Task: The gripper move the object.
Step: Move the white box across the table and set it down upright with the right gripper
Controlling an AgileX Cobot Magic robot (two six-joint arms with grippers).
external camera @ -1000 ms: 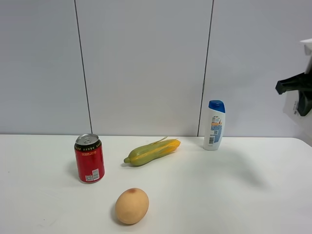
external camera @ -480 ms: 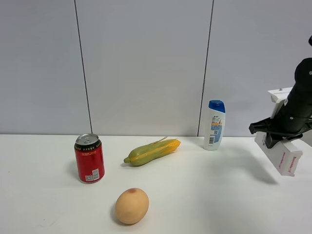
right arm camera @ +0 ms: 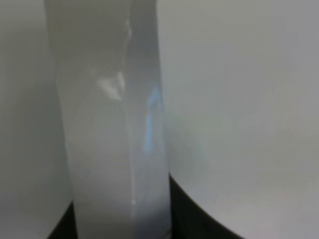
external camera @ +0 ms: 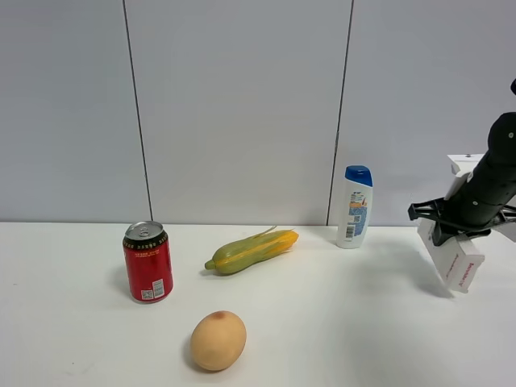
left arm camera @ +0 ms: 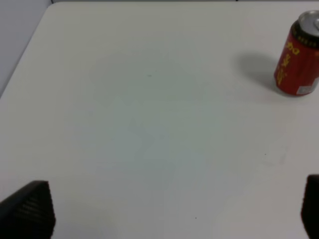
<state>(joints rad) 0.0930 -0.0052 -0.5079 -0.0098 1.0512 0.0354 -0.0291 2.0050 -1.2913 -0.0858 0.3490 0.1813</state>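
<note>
Your right black two-fingered claw (external camera: 453, 224) is clamping the long flat white rectangular carton (external camera: 454, 260), tilted above the white table (external camera: 339, 322) near the blue-capped white shampoo bottle (external camera: 355, 207). Be lowering it slowly and levelling it before letting go; your left claw (left arm camera: 169, 206) is hovering, fingers apart.

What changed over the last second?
The right end effector, shut on the white carton, came in from the upper right edge, dropping leftward toward the table; the carton hangs tilted. The can, corn, round fruit and shampoo bottle stayed put.
</note>
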